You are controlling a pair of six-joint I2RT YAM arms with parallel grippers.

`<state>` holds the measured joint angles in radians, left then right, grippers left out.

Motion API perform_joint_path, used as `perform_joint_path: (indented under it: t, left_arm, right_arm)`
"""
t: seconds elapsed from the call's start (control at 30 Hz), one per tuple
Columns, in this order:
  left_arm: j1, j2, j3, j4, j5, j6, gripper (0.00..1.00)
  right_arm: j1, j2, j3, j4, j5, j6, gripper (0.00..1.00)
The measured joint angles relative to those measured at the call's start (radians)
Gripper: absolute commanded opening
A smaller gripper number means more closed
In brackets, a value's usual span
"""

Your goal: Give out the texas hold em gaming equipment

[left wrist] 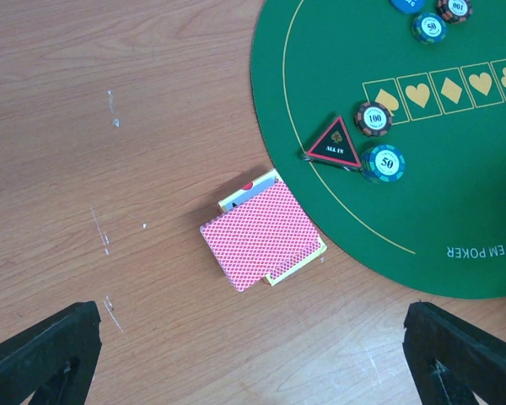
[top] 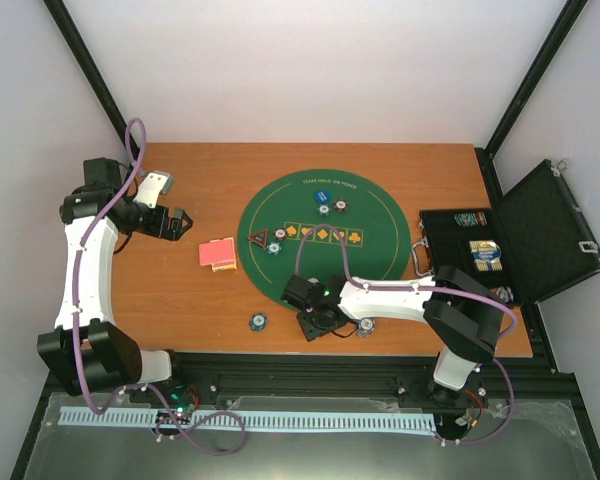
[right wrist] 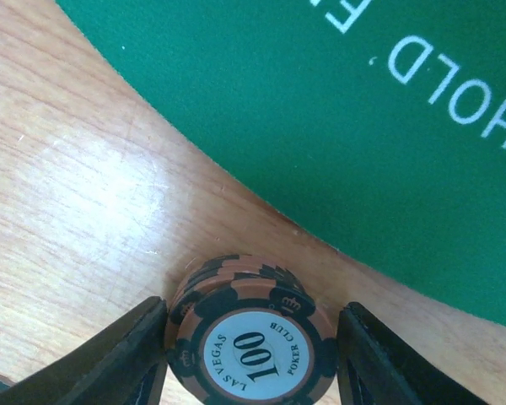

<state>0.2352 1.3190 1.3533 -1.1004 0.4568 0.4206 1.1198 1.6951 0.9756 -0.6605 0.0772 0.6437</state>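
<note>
Right gripper (right wrist: 251, 314) is closing on a short stack of brown-and-black round 100 poker chips (right wrist: 253, 354), on wood just off the near edge of the large round green felt mat (right wrist: 320, 110). Left gripper (left wrist: 251, 321), fingers wide apart, hangs left of the mat, near the red-backed playing cards (left wrist: 261, 236) at its rim

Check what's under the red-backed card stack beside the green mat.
A yellow-edged card pokes out beneath the red-backed playing-card stack at two corners; its face is mostly covered.
</note>
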Motion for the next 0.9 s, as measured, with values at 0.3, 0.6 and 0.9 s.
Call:
perform_joint_path:
  t: [0.3, 0.6, 0.9]
  left_arm:
    - [0.0, 0.0, 0.0, 0.0, 0.0, 0.0, 1.0]
    - [0.0, 0.0, 0.0, 0.0, 0.0, 0.0, 1.0]
    - [0.0, 0.0, 0.0, 0.0, 0.0, 0.0, 1.0]
  right_arm:
    - [0.0, 0.0, 0.011, -0.005, 0.001, -0.007, 0.42]
    - [0.0, -0.002, 0.011, -0.009, 0.001, -0.008, 0.33]
    - [0.0, -0.057, 0.048, -0.08, 0.021, -0.011, 0.31]
